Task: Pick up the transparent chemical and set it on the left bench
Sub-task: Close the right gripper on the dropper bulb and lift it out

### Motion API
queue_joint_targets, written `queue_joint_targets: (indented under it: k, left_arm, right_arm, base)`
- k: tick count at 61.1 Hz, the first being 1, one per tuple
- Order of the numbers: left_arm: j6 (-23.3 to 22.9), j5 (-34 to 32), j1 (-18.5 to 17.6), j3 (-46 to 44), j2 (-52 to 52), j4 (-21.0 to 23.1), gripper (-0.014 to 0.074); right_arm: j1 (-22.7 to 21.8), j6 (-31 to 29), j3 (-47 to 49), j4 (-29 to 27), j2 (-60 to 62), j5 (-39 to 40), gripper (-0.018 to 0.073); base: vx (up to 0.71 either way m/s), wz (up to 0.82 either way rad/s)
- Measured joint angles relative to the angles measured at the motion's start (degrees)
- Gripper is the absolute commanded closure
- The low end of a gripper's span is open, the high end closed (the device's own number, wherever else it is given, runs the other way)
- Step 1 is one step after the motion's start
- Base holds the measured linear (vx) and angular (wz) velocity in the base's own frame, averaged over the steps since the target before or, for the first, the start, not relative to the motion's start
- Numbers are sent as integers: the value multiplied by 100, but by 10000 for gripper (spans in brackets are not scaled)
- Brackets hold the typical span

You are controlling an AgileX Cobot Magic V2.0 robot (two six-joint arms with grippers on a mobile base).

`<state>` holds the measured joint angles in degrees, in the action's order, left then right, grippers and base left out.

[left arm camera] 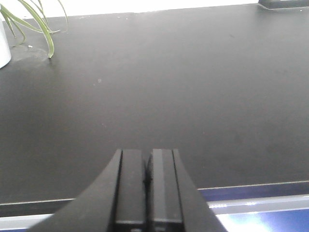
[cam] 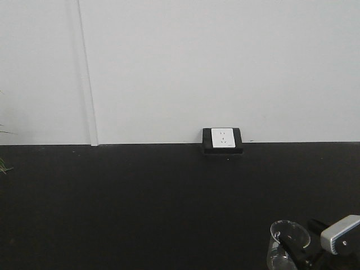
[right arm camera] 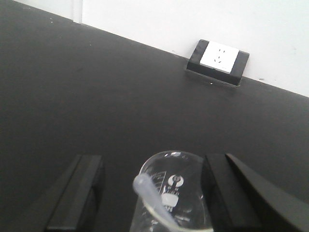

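Right wrist view: the right jaws stand wide open, their two black fingers [right arm camera: 79, 193] flanking a clear glass beaker with printed markings [right arm camera: 181, 186]. A bare gap of bench shows between the left-hand finger and the glass. The right-hand finger lies just beside the beaker wall, and whether it touches cannot be told. Nothing is held. The beaker's near rim and pouring lip show as a pale streak. Any liquid level is too faint to make out.

Left wrist view: the left jaws are pressed together with nothing between them, poised over the near edge of the matt black bench [left arm camera: 193, 87].

Further out, the beaker [cam: 287, 244] stands upright at the bench's lower right in the front view, with the right arm's grey wrist housing [cam: 340, 233] just beside it. A white socket in a black surround [cam: 223, 139] sits at the rear where bench meets wall, well apart from the beaker. A green-leaved plant [left arm camera: 34, 24] in a white pot [left arm camera: 2, 48] occupies the far left corner.

Progress, as judged: the approach is complete and the beaker is bracketed, but the grasp is not yet made. Closing on the glass, lifting it, carrying it to the left and setting it down all remain.
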<state>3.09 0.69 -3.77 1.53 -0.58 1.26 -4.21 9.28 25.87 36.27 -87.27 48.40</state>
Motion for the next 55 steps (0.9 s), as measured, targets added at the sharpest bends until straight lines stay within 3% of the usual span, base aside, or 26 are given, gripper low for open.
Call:
queue_joint_targets:
  k: [29, 55]
  left_arm:
    - [0, 0, 0, 0, 0, 0, 600]
    - [0, 0, 0, 0, 0, 0, 600]
  right_arm:
    - [0, 274, 358, 189, -992, 23, 71]
    - [0, 172, 365, 141, -1099, 375, 199]
  base:
    - [0, 0]
    - [0, 0]
